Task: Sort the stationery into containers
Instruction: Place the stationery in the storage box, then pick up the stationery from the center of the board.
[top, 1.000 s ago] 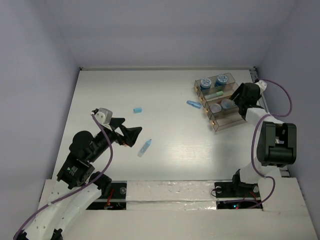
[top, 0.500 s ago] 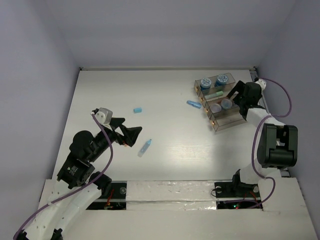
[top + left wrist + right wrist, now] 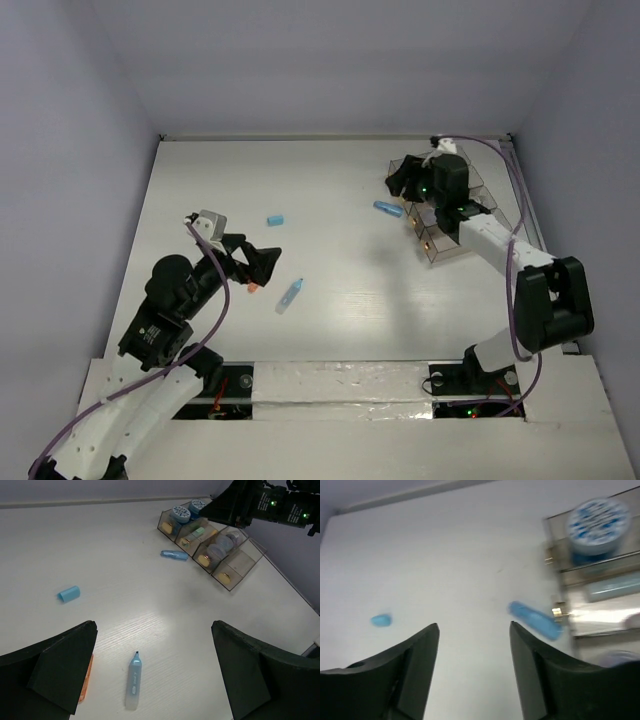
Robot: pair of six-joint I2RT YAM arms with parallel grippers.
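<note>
Right gripper (image 3: 474, 630) seen spread, empty, over rack (image 3: 239, 562). Left gripper (image 3: 152, 630) held wide, empty. Blue stick (image 3: 534, 619) found just beside rack; marker (image 3: 133, 680) and orange stick (image 3: 86, 677) near left gripper. Risk: rack likely nudged if stick is grabbed carelessly.

Four clear bins (image 3: 240, 566) are being counted, all joined in one rack. Two blue rolls (image 3: 180, 513) are being counted. Three little jars (image 3: 222, 544) are being counted, as far as can be told. Two long light-blue sticks (image 3: 133, 680) are being counted, and one short light-blue stub (image 3: 69, 593). One green stick (image 3: 196, 531) and one orange stick (image 3: 86, 677) are being counted too.
</note>
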